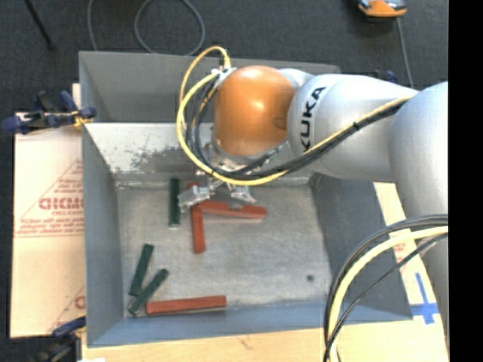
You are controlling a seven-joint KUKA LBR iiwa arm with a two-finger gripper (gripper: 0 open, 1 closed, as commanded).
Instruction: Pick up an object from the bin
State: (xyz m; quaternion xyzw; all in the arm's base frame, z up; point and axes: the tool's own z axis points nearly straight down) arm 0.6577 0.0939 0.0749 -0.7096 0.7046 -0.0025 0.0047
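Note:
My gripper (215, 197) hangs low at the back of the bin, under the orange dome on the wrist. Its fingers (188, 196) stand apart, so it is open, and nothing sits between them. Just in front of the fingertips lies a red bar (238, 211), pointing right. A second red bar (198, 232) meets its left end and runs toward the front, so the two form an L. A dark green bar (174, 200) lies lengthwise just left of the left finger.
Two dark green bars (143, 279) lie in a narrow V in the front left corner. A long red bar (186, 305) rests along the front wall. The arm covers the bin's back right part.

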